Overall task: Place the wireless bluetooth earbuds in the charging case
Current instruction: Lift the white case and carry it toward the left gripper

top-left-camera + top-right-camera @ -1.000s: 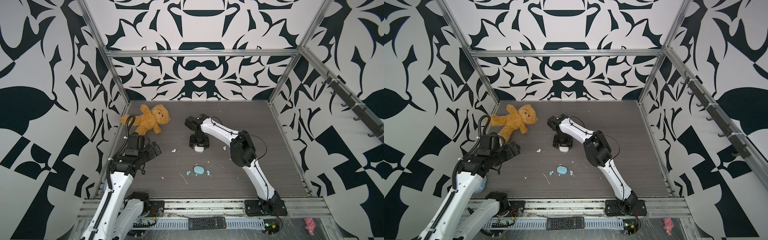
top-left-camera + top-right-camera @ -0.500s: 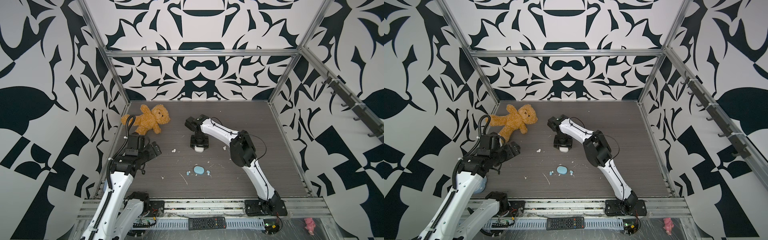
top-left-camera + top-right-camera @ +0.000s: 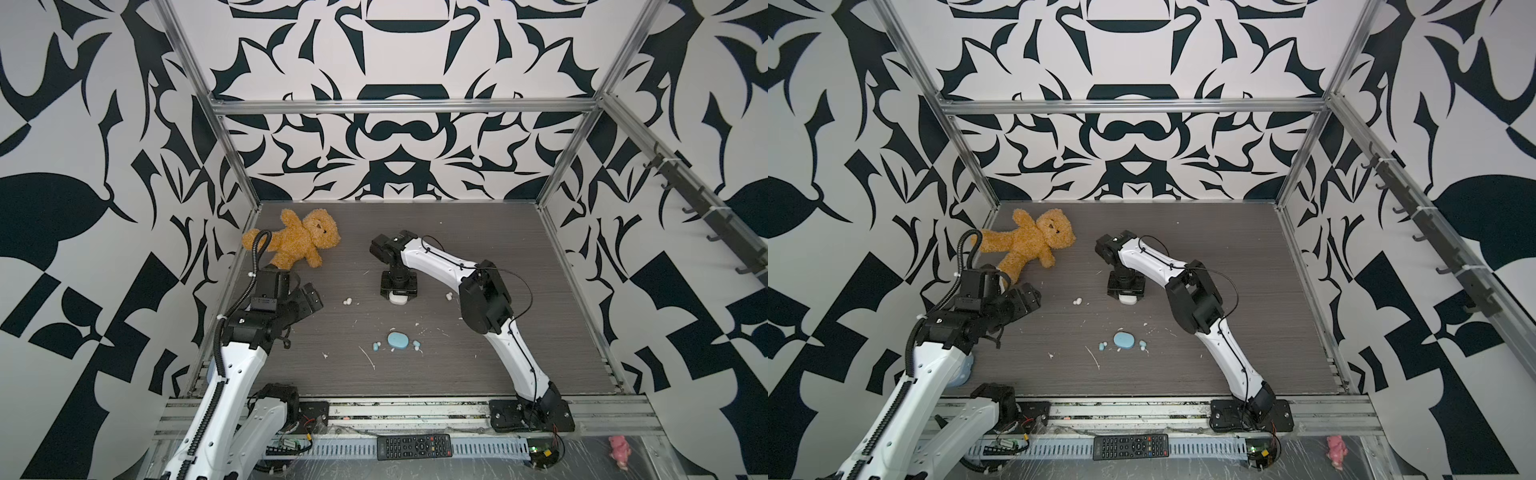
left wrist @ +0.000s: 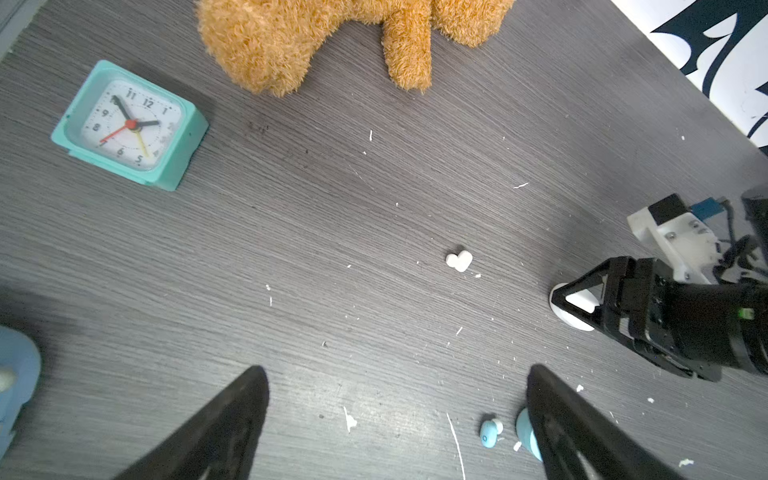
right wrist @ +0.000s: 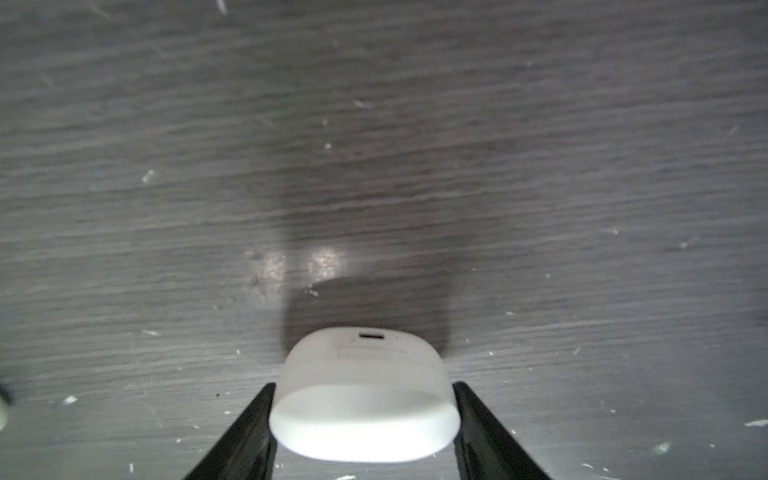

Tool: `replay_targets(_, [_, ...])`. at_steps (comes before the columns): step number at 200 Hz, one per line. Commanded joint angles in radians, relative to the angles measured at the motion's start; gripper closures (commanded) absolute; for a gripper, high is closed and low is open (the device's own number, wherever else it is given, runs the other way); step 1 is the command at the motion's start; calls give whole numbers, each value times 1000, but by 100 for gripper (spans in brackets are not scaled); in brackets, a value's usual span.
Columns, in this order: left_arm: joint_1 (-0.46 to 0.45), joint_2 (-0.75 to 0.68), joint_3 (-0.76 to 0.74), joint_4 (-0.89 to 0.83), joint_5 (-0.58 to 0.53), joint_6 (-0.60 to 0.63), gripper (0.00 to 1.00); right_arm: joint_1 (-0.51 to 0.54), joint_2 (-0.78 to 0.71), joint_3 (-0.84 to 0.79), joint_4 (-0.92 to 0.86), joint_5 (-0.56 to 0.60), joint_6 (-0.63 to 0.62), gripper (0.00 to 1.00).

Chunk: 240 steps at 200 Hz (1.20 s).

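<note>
In both top views the right gripper (image 3: 399,289) was seen lowered at mid-table, its jaws clasped on the ends of the white charging case (image 3: 400,299), which was set on the table (image 3: 519,249). The left gripper (image 3: 305,293) was seen raised over the left side, jaws spread wide and empty. A white earbud (image 3: 347,301) was seen between the two grippers. A second white earbud (image 3: 449,296) was shown in a top view only, just beside the right arm's elbow. Nearer the front, the blue charging case (image 3: 397,340) was flanked by a blue earbud (image 3: 376,345) and another blue earbud (image 3: 416,343). A teddy bear (image 3: 299,243) was seen lying at the back left. In the left wrist view a turquoise alarm clock (image 4: 129,124), covered by the left arm in the top views, was shown near the teddy bear, and the blue charging case was half hidden behind one wide-set finger (image 4: 573,432). In the right wrist view both fingers (image 5: 249,432) were seen pressed against the ends of the white charging case, its charging port turned toward the camera.
</note>
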Motion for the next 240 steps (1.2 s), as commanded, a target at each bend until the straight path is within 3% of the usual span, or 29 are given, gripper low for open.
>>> replay_targets(1, [-2,3,21,-38,7,-17,1,0,-8,-12,-11,18,7,33])
replay_targets(64, [-4,7,21,-38,3,-17,1,-1,-19,-23,-3,24,6,39])
replay_targets(98, [-4,10,23,-37,3,-17,1,-2,-30,-26,-4,38,5,49])
replay_targets(118, [-4,11,22,-38,3,-15,1,0,-38,-30,0,40,-3,69])
replay_targets(124, [-4,11,23,-37,5,-12,1,0,-43,-33,2,39,-7,82])
replay_targets(129, [-4,11,23,-37,12,-8,1,0,-48,-36,6,40,-11,100])
replay_targets(183, [-20,-101,-42,101,143,93,1,-2,-179,-74,48,69,-79,100])
replay_targets(213, [-72,-195,-85,180,103,162,1,-13,-306,-158,146,34,-156,100])
replay_targets(240, [-122,-252,-99,238,82,299,1,-36,-405,-240,229,-58,-227,100])
